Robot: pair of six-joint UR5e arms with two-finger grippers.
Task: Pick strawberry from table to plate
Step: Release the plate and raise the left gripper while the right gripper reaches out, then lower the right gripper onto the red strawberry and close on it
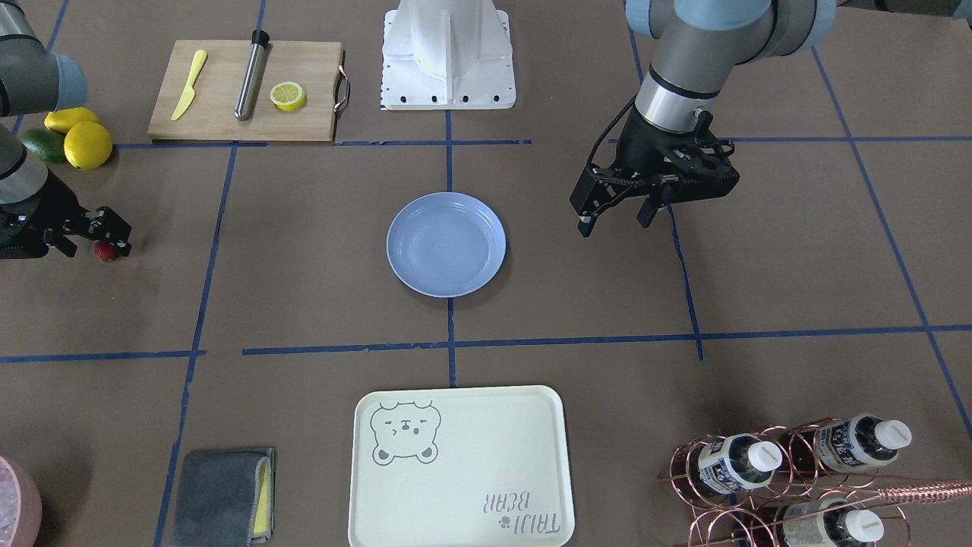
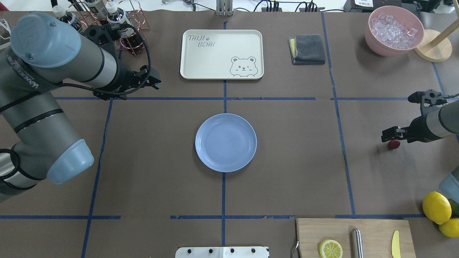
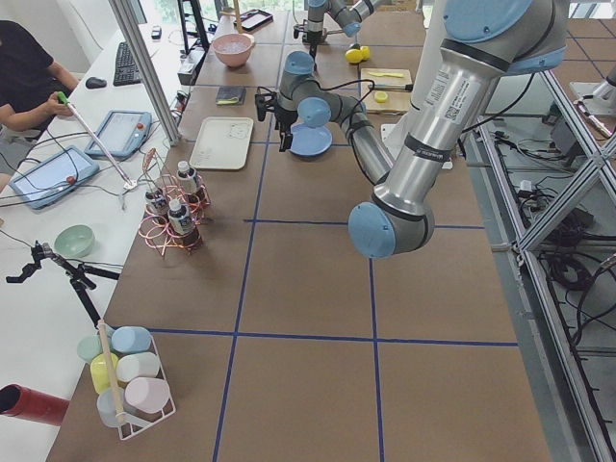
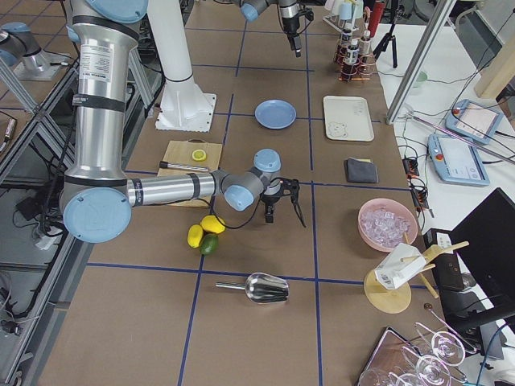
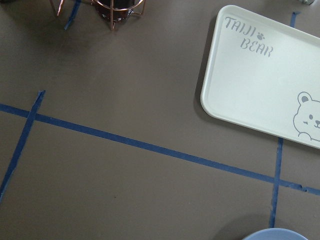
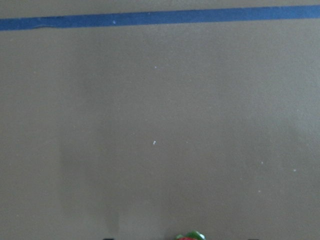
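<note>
**Robot-side edge, right:** wooden cutting board [image 2: 373, 233] with a lemon half [image 2: 330, 248], a steel rod [image 2: 356, 243] and a yellow knife [image 2: 395, 244]. Two lemons [image 2: 436, 207] and an avocado [image 1: 42, 144] lie at the right end of the worktop [image 2: 287, 161].

**Right end, mid-depth:** strawberry [image 2: 394, 144] lies on the worktop. The right hand [image 1: 99, 241] is low over it with its fingers spread; contact cannot be told. The right wrist view shows only the berry's green top, at its bottom edge.

**Centre:** light blue plate [image 2: 226, 142], bare.

**Left of centre:** left hand [image 1: 615, 220] hangs above the bare worktop, fingers spread, holding nothing.

**Far edge:** cream tray [image 2: 215, 61] printed "TAIJI BEAR" with a bear face. The left wrist view reads the lettering upright; the front-facing view shows it inverted. Also here are a grey cloth [image 2: 308, 49], a pink bowl [image 2: 373, 39] of ice and a copper rack [image 1: 790, 471] of bottles with unreadable labels.

**Right side view only:** steel scoop [image 4: 261, 285].
</note>
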